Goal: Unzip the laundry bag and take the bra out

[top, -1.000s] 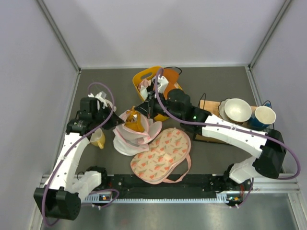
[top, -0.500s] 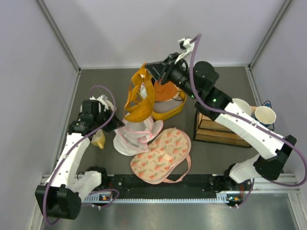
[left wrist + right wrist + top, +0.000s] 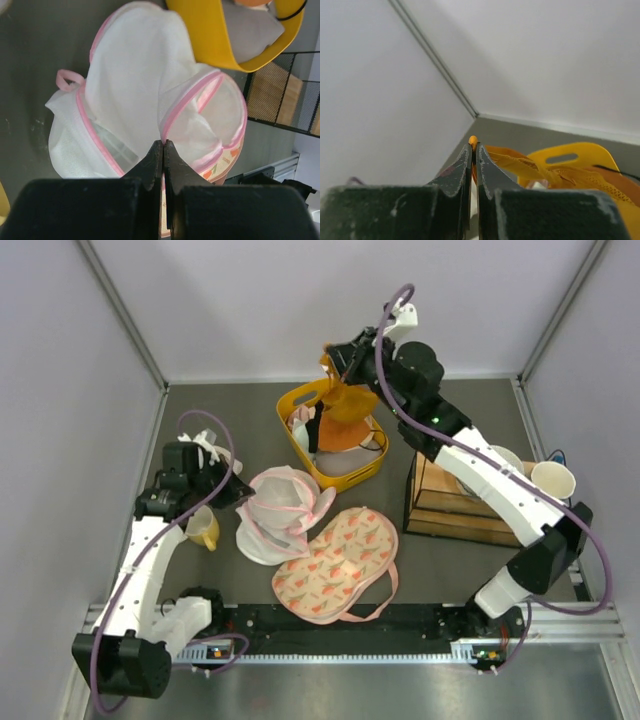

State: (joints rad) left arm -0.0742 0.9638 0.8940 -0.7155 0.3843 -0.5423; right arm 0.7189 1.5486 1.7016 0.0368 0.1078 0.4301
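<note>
- My right gripper is squeezed shut on a bit of the bra. It holds the bra high up near the back wall.
- The bra hangs down in the air, right over the yellow basket. It is well apart from the laundry bag.
- My left gripper is pinched shut on the pink zipper edge of the laundry bag. The bag lies open on the table, and I see no bra in it.
- So I think the taking-out step is almost done. Next I need to lay the bra in the yellow basket, and then I can open my fingers.
- The basket under the bra already has clothes in it, and the bra is meant to go in there with them.
- The crate stands beside the basket, and the cream pouch lies just beside the bag. A little yellow cup sits by my left arm.
</note>
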